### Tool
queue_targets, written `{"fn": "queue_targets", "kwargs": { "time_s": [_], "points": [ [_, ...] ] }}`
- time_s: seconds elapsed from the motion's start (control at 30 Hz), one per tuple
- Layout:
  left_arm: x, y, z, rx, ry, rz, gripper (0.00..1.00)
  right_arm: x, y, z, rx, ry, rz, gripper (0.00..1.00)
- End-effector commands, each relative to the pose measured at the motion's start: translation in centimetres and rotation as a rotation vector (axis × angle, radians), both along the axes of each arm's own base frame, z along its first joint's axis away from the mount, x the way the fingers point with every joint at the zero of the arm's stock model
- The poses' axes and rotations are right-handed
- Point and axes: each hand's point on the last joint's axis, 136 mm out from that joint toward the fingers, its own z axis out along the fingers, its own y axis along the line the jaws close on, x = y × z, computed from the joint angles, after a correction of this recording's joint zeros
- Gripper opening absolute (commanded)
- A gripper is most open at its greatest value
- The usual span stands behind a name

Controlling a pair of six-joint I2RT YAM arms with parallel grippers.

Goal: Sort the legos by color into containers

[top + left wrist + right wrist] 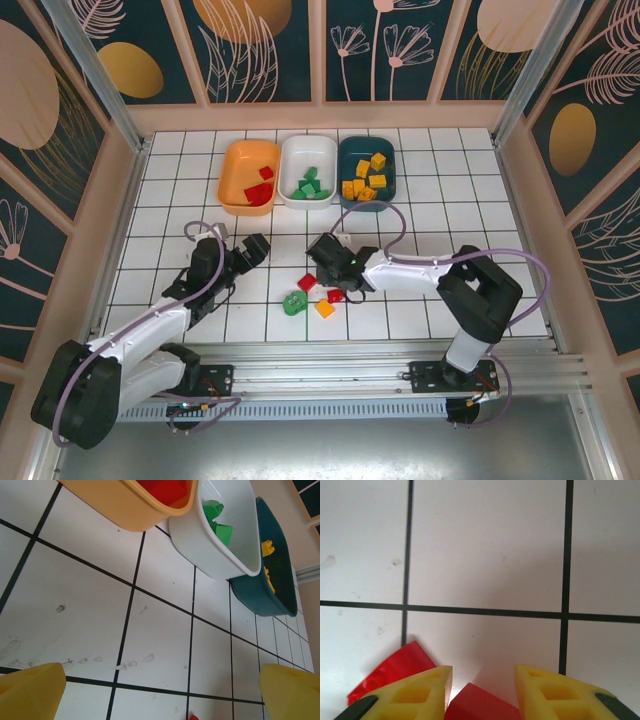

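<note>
**Four loose bricks on the table, right claw astride a red one**

Four small plastic bricks lay loose on the white tiled table [440, 200], all close to the right claw [482, 669]. That claw pointed down at the tiles with its yellow fingers [415, 695] set narrowly apart. A small red plastic brick [477, 702] sat in the gap between them. Whether the pads actually pressed on it could not be told. Just beside the finger on the left of the wrist view lay a second red plastic brick [390, 672], partly hidden behind that finger. Seen from above, a rounded green plastic piece [295, 303] and a small orange-yellow plastic brick [324, 309] lay near the right claw, on its side toward the arm bases. These two were close together but apart.

The left claw [161, 666] hung over bare tiles off to the side of the loose bricks, its yellow fingers spread wide. Ahead of it three bins stood in a row, each just beside the next. Nearest in line was an orange rounded-rectangle plastic bin [115, 505] holding red bricks [165, 490]. Next stood a white plastic bin [210, 555] of the same shape with green bricks [220, 530] inside. Farthest from the left claw was a dark teal plastic bin [260, 595] with yellow bricks [268, 547] showing over its rim.
</note>
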Motion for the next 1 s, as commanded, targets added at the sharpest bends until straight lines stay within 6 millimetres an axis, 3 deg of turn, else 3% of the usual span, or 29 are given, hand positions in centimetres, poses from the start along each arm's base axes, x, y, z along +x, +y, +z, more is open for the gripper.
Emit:
{"fn": "queue_targets", "kwargs": {
  "time_s": [0.0,0.23,0.5,0.83,0.97],
  "points": [
    [0.4,1.1,0.5,0.028,0.002,0.059,0.98,1.9,1.0,4.1,0.038,-0.112,0.0,0.3],
    [0.5,3.1,-0.4,0.09,0.069,0.138,0.99,4.3,2.6,6.6,0.07,-0.171,0.03,0.3],
    [-0.1,6.0,-2.6,0.04,0.158,0.221,0.99,9.8,6.9,9.8,0.141,-0.269,0.082,0.3],
    [-0.7,6.8,-3.1,0.058,0.18,0.221,0.98,17.2,13.6,11.6,0.206,-0.381,0.199,0.3],
    [-0.8,7.0,-3.1,0.061,0.179,0.217,0.98,19.4,16.0,10.8,0.227,-0.373,0.25,0.31]
  ]
}}
